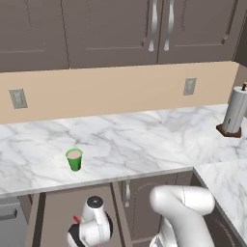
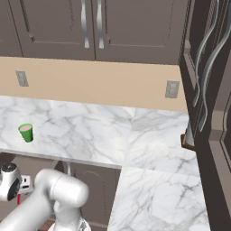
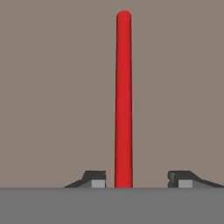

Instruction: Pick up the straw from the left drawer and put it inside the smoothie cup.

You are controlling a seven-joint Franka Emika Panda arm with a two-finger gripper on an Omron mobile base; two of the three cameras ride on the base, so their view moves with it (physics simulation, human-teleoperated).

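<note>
Two dark fingers [image 3: 97, 180] stand apart on either side of the red straw [image 3: 124, 100], not touching it. It lies flat on the open drawer [image 1: 58, 212] floor. On the marble table [image 1: 144, 140] above stands the green cup [image 1: 74, 159].

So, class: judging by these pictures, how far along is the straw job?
Done: the drawer stands open and the gripper straddles the straw lying inside. In hand: the grasp; a gap shows beside each fingertip. Left: lifting it and putting it into the cup on the counter.
</note>
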